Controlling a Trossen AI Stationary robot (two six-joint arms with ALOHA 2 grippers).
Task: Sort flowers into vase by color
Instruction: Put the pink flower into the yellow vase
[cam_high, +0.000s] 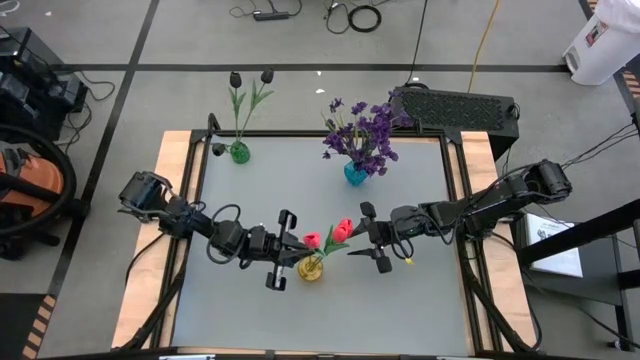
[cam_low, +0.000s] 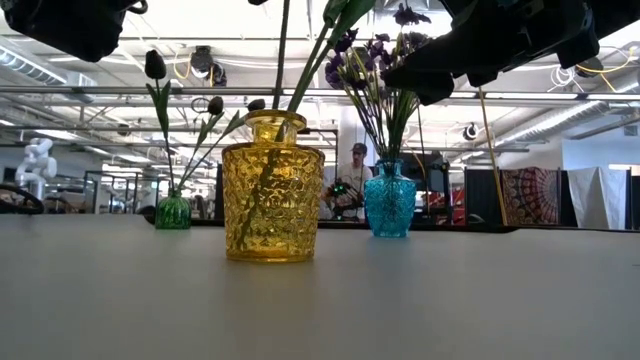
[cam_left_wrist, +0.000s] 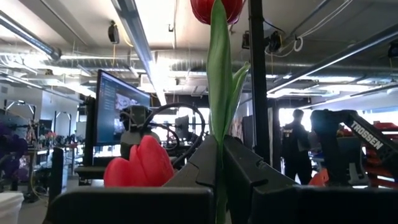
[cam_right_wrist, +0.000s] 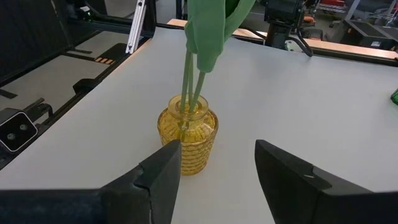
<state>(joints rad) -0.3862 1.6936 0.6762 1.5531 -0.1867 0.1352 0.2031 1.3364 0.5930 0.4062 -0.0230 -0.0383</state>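
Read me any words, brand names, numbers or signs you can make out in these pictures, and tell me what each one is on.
"TROSSEN": white letters on the dark robot arm seen in the left wrist view.
Monitor screen in the room behind: it shows content, but too small to read.
White container on the floor in the high view: its label is too blurred to read.
Nothing readable on the yellow vase, green vase or blue vase.
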